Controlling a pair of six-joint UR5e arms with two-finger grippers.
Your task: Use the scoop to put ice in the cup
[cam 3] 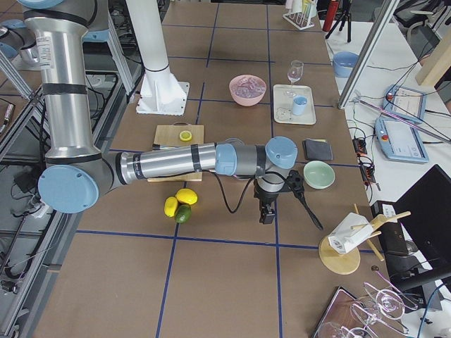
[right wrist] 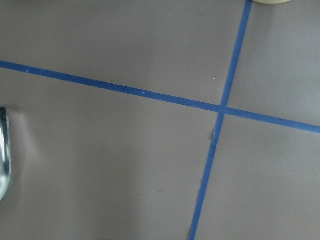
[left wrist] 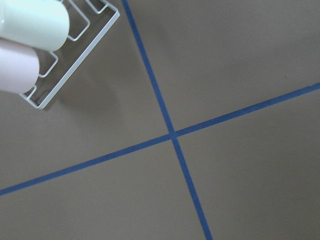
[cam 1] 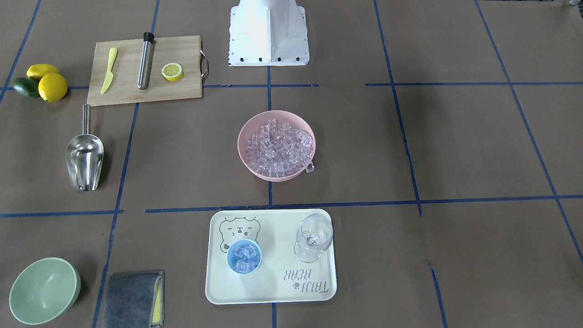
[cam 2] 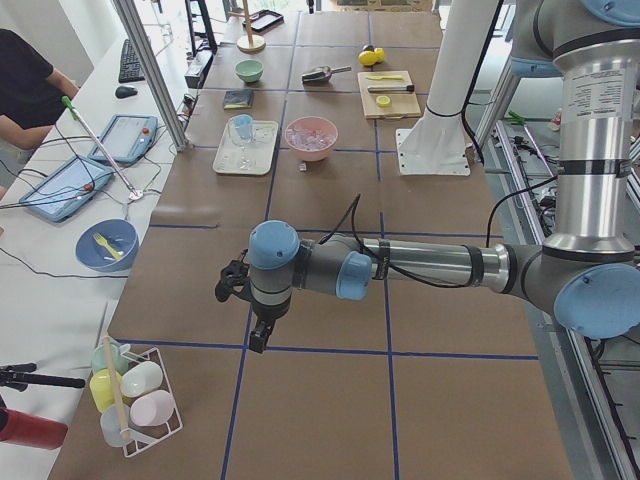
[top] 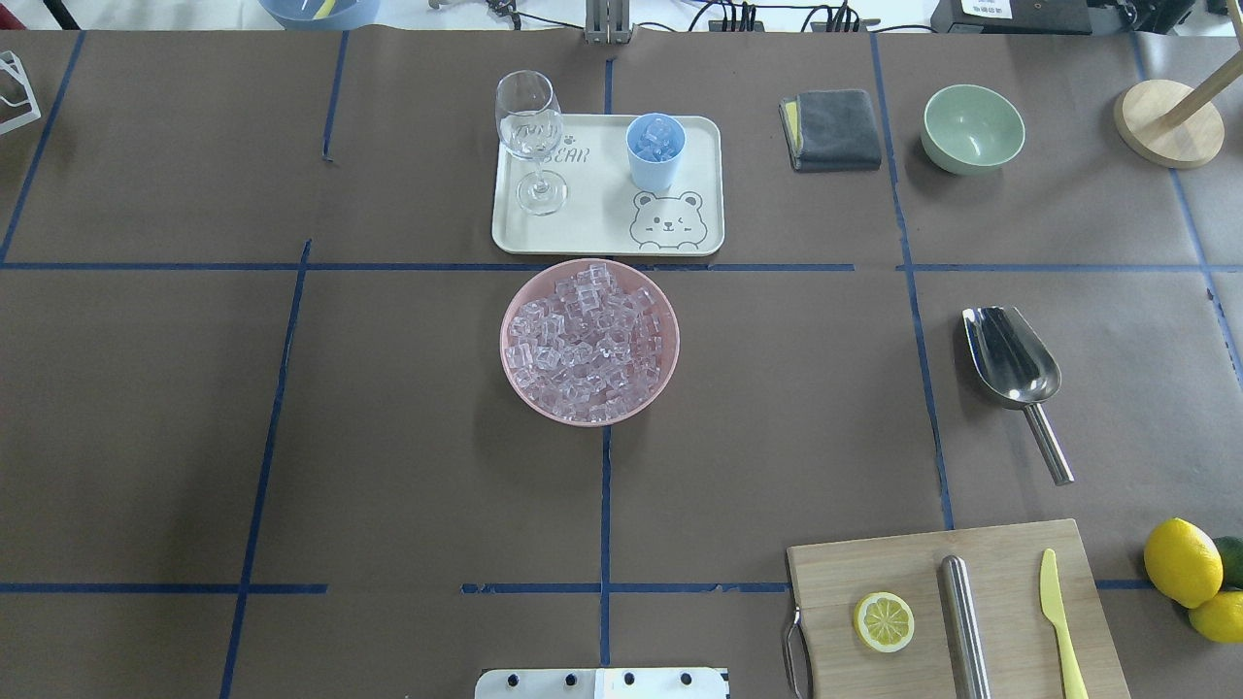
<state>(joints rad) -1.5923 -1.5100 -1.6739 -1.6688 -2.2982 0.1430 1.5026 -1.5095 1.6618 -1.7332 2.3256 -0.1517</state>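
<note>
Some ice (top: 658, 139) sits in the cup (top: 653, 172) on the tray (top: 592, 214), and far more fills the pink bowl (cam 1: 275, 176) just beside the tray at mid-table (top: 388, 388). Well apart from both, the scoop (top: 1008, 354) lies alone on the table near the cutting board (top: 874, 563). The left tool (cam 2: 256, 345) and right tool (cam 3: 266, 217) hang over opposite ends, neither gripping the scoop; both are wide open.

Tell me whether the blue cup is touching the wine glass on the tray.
Apart. In the front-facing view, bare tray shows between the cup and the wine glass; the overhead view shows the same gap.
</note>
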